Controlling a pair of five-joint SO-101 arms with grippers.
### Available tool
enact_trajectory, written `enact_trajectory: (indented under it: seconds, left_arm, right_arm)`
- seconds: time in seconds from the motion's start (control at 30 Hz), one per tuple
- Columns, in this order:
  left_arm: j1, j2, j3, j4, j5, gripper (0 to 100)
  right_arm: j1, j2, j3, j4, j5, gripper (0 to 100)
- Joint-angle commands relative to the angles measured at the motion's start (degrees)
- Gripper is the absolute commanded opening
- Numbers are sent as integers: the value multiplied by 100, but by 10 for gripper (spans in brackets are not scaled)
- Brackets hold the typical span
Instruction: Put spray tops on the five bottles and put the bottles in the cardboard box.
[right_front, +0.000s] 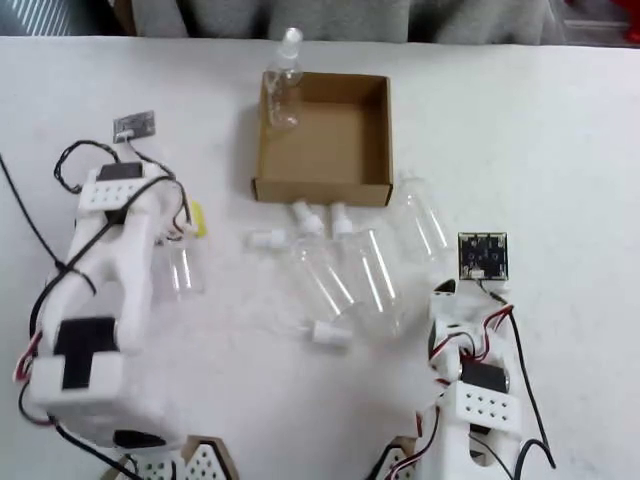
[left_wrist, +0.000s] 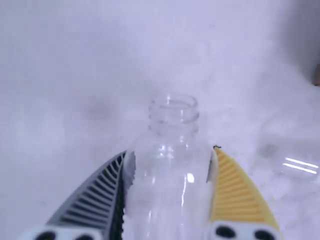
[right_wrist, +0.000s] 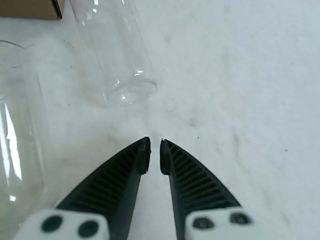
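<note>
A: Uncapped bottle (left_wrist: 172, 116): where is it sitting?
B: The left hand (left_wrist: 171, 152) is grasping it around the body, just below the open threaded neck, over the bench (right_front: 560, 120), well apart from the cardboard box (right_front: 320, 188).
A: Handling?
B: I'm judging it light, thin-walled, slick and squeezable. Mid-body is looking the best hold, with gentle pressure, leaving the threads free.
A: Right hand (right_wrist: 154, 156)?
B: It is hanging clenched on nothing, near a lying bottle (right_wrist: 117, 55).

No words, numbers or signs can be read. The cardboard box (right_front: 322, 188) shows plain brown sides. A grey plate (right_front: 133, 125) near the table's (right_front: 560, 150) far left corner and a black square board (right_front: 483, 255) toward its right edge carry marks too small to read.
</note>
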Motion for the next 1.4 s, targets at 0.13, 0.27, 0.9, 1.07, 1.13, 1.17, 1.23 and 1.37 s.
enact_trajectory:
  seconds: [0.13, 0.27, 0.9, 1.07, 1.13, 1.17, 1.23, 1.37]
  left_arm:
    - [145, -2536, 1064, -958, -53, 110]
    - [145, -3574, 1732, -1635, -53, 110]
    - [145, -7723, 6031, -6303, -431, 110]
    - [101, -8813, 6822, -6409, -1266, 106]
    - [92, -9182, 6963, -6303, -1363, 106]
    - [92, -9358, 7015, -6145, -1345, 106]
    - [136, -9701, 7156, -5793, -1327, 106]
    - [127, -10378, 7727, -5503, -905, 106]
  right_arm:
    - [-22, -75, -53, -101, 53, 25]
    - [-22, -75, -53, -101, 53, 24]
    - [4, -75, -53, -84, 53, 24]
    - [4, -84, -53, -92, 53, 24]
    - [4, -84, -70, -75, 53, 24]
    - [4, -84, -79, -66, 53, 24]
    - [13, -84, -88, -57, 53, 24]
    - [171, -84, -404, 295, 26, 24]
